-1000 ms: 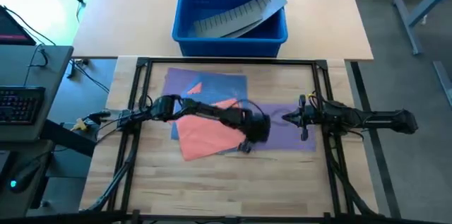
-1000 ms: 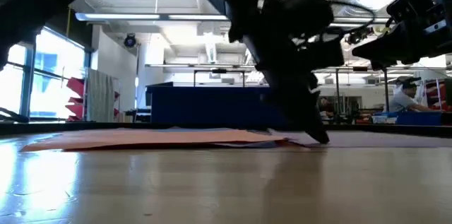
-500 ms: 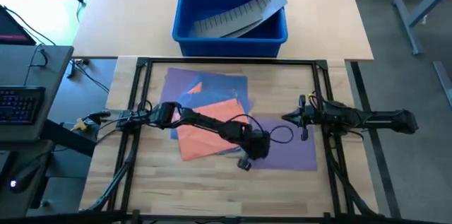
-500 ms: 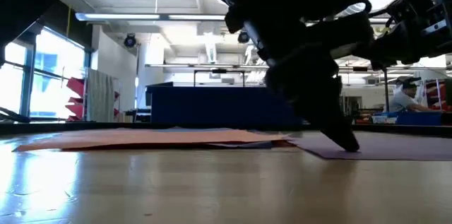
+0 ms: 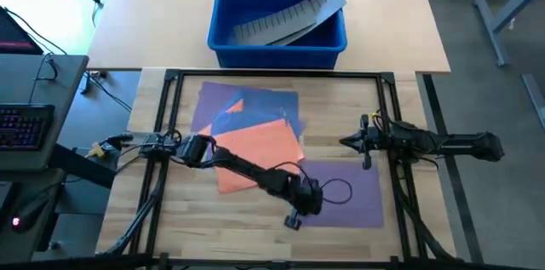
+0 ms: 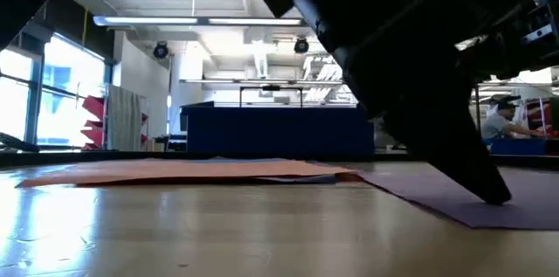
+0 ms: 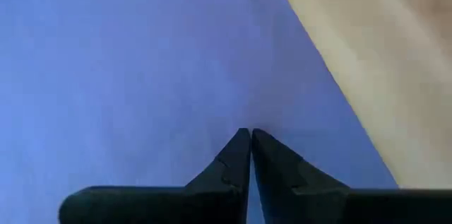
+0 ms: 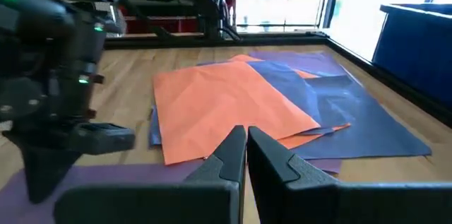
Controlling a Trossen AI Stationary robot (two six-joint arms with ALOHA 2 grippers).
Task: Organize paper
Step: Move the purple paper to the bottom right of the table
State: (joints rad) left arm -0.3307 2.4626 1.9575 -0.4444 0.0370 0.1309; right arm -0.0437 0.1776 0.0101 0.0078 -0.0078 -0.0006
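A purple sheet of paper (image 5: 349,193) lies flat by itself at the table's near right. My left gripper (image 5: 295,216) is shut, its tips down on that sheet near the near left corner. An orange sheet (image 5: 255,152) tops an untidy stack of blue and purple sheets (image 5: 247,104) at the centre left. My right gripper (image 5: 345,141) is shut on nothing and hangs above the table's right side, pointing left toward the stack. My left gripper presses its shut fingertips (image 7: 240,146) down on the purple sheet (image 7: 141,54), close to the sheet's edge and beside bare wood. The fingers slant down from the table's left (image 6: 500,197). The sheet lies flat on the table under them.
A blue bin (image 5: 223,14) holding a grey ridged strip (image 5: 289,16) stands on the far table. A black metal frame (image 5: 170,78) runs around the work surface. Bare wood (image 5: 213,227) shows along the near left. A person (image 6: 502,124) sits far off in the room.
My left gripper, shut throughout, has swept toward the near edge with its tips on the purple sheet. The sheet has slid along the table with it, coming clear of the stack. The orange sheet and the rest of the stack have stayed in place.
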